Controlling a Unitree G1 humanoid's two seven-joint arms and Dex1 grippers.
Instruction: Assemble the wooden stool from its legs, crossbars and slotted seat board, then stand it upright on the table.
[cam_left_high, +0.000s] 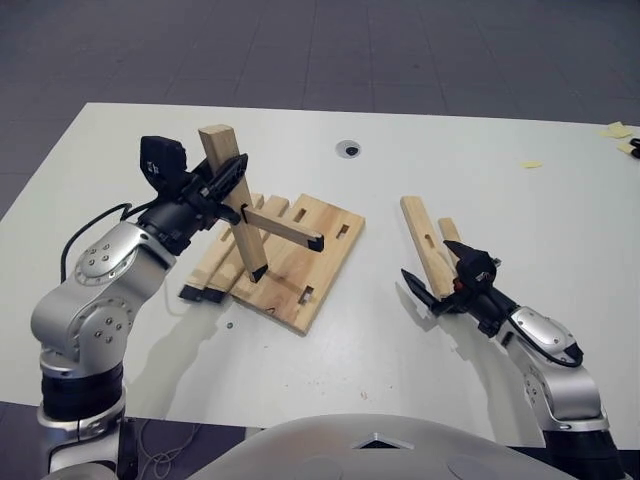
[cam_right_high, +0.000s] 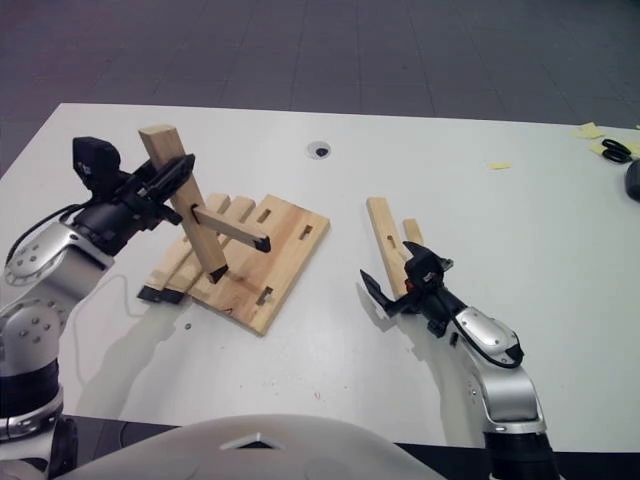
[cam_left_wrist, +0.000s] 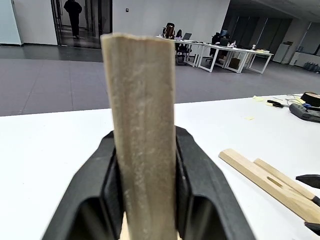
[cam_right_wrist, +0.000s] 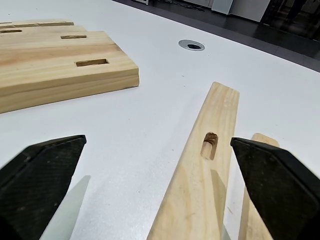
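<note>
Left gripper's (cam_left_high: 236, 186) jaws clamp the leg (cam_left_high: 217, 148); keep it square to a board (cam_left_high: 330, 226) slot. Right gripper's (cam_left_high: 440, 272) jaws are apart.

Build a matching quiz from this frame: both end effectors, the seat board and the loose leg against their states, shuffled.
1. left end effector
2. right end effector
3. seat board
4. loose leg

A. lying with slots facing up
B. open, low over the table
C. flat on the table, right of the seat board
D. shut on a tilted leg with a crossbar

Pairs: 1-D, 2-B, 3-A, 4-C
</note>
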